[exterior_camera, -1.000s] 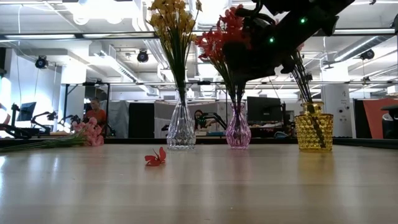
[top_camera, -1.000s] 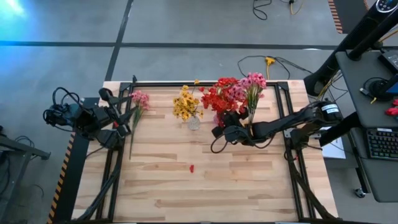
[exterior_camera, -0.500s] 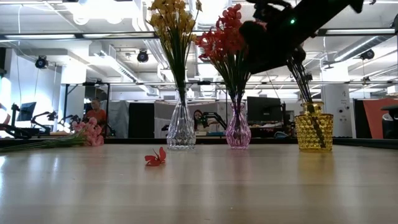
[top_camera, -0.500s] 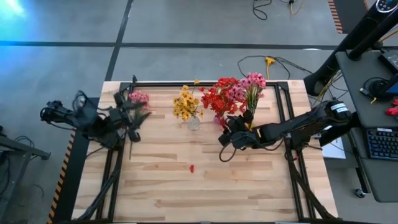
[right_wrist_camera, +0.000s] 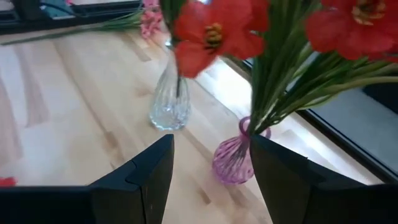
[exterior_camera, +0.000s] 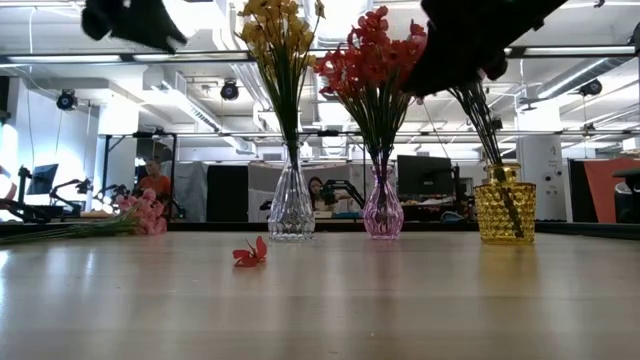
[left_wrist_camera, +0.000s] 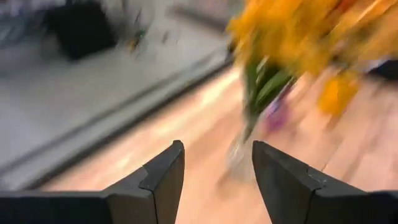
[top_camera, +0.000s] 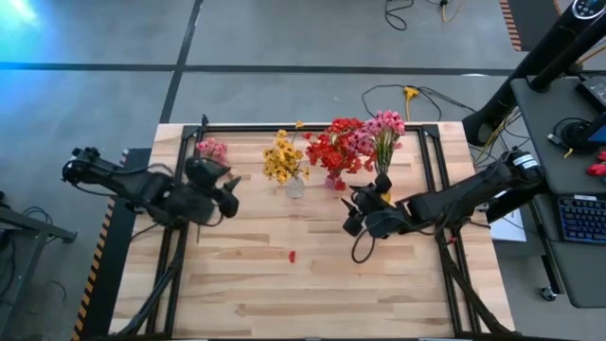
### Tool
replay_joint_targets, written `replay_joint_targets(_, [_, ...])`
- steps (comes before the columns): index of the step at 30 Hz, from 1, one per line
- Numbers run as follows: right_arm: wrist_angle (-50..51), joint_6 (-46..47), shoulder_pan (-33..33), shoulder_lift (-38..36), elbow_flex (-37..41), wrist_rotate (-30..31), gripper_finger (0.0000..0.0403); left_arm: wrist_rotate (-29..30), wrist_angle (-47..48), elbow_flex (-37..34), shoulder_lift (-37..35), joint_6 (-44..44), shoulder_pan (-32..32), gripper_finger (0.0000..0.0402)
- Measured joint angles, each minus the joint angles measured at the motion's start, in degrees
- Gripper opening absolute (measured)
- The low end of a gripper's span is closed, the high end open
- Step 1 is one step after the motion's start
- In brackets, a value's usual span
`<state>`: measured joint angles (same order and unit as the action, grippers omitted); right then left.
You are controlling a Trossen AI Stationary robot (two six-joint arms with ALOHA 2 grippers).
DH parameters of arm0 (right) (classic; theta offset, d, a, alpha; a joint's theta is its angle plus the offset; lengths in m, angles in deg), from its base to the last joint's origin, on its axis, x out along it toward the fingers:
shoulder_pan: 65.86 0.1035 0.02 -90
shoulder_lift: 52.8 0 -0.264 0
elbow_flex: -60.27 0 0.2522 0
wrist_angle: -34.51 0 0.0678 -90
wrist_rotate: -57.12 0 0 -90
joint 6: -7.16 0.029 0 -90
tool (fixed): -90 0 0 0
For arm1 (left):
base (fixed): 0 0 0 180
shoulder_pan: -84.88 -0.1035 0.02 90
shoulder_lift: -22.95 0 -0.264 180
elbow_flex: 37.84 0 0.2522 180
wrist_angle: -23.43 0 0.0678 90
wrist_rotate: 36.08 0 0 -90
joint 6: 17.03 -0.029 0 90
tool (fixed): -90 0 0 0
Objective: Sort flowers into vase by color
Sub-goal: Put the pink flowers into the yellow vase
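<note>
Yellow flowers (top_camera: 282, 159) stand in a clear glass vase (exterior_camera: 291, 205). Red flowers (top_camera: 331, 150) stand in a pink glass vase (exterior_camera: 383, 210), and pink flowers (top_camera: 383, 126) in a gold vase (exterior_camera: 504, 205). One pink sprig (top_camera: 210, 149) lies flat on the table at the far left (exterior_camera: 138, 212). My left gripper (top_camera: 231, 197) hangs open above the table, between that sprig and the clear vase, with nothing between its fingers (left_wrist_camera: 217, 168). My right gripper (top_camera: 348, 216) is open and empty too (right_wrist_camera: 211, 168), raised just on the near side of the pink vase (right_wrist_camera: 233, 158).
A loose red blossom (top_camera: 292, 256) lies on the wood near the table's middle (exterior_camera: 250, 254). The three vases stand in a row along the far edge. A black frame rail (top_camera: 431, 170) runs along the table's right side. Cables lie on the floor beyond.
My left gripper has swung from beside the lying pink sprig toward the table's right, out over the wood toward the clear vase, rolling as it went. My right gripper has drawn back from the vases toward the near edge and risen. The pink sprig stays on the table.
</note>
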<state>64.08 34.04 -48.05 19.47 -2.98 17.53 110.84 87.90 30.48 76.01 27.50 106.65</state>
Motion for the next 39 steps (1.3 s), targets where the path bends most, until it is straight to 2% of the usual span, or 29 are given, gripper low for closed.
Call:
replay_joint_targets(5, [0.30, -1.20, 2.05, -0.69, 0.00, -0.02, 0.0203, -5.40, 21.56, 5.16, 9.40, 21.01, -2.98, 0.0165])
replay_joint_targets(9, [0.33, -2.05, 3.61, -1.15, 0.00, -0.03, 0.0203, -11.05, 27.19, 5.71, 15.33, 26.36, -8.04, 0.0155])
replay_joint_targets(16, [0.68, -2.08, 6.58, -2.65, 0.00, -0.02, 0.0203, -15.38, 27.31, 3.65, 22.48, 23.99, -17.87, 0.0150])
replay_joint_targets(22, [0.71, -2.06, 8.62, -2.90, 0.00, 0.11, 0.0203, -22.25, 25.45, -0.74, 25.43, 18.42, -30.89, 0.0143])
replay_joint_targets(26, [0.67, -2.06, 9.14, -2.90, 0.00, 0.11, 0.0203, -24.96, 17.66, -5.54, 26.61, 12.09, -39.13, 0.0139])
replay_joint_targets(30, [0.65, -2.04, 9.33, -2.90, 0.00, 0.14, 0.0203, -26.85, 8.86, -10.05, 27.79, 6.24, -44.81, 0.0139])
replay_joint_targets(39, [0.16, -2.01, 9.33, -2.88, 0.00, 0.16, 0.0203, -27.52, 5.35, -14.55, 31.73, 2.70, -52.96, 0.0187])
